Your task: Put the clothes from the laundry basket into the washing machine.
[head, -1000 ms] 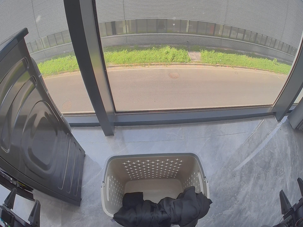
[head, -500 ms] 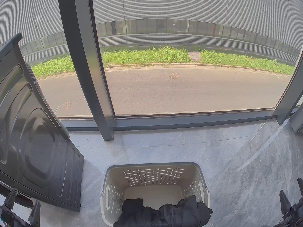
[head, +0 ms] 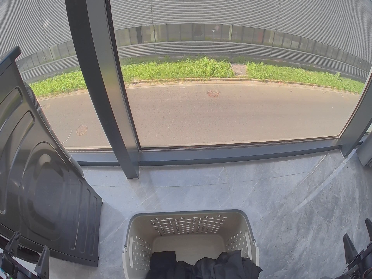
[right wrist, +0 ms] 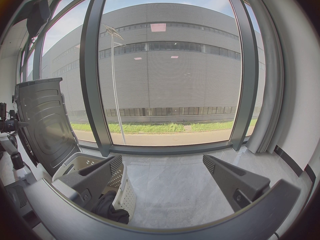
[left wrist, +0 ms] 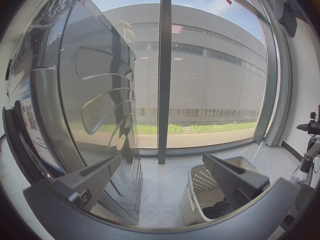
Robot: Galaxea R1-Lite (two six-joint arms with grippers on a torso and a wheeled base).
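Near centre: black clothes [head: 205, 268] in the laundry basket [head: 190, 213]

They lie heaped against its near wall; the dark washing machine [head: 38, 190] stands to its left, apart; left claw [head: 31, 241] and right claw [head: 357, 229] sit at the near corners, each with fingers apart and empty; a window [head: 232, 109] spans the far side.

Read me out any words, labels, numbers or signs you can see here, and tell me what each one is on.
Sticker with a square code, on the washing machine: print too small to read.
Laundry basket and black clothes: no text on them.
Nothing else readable.
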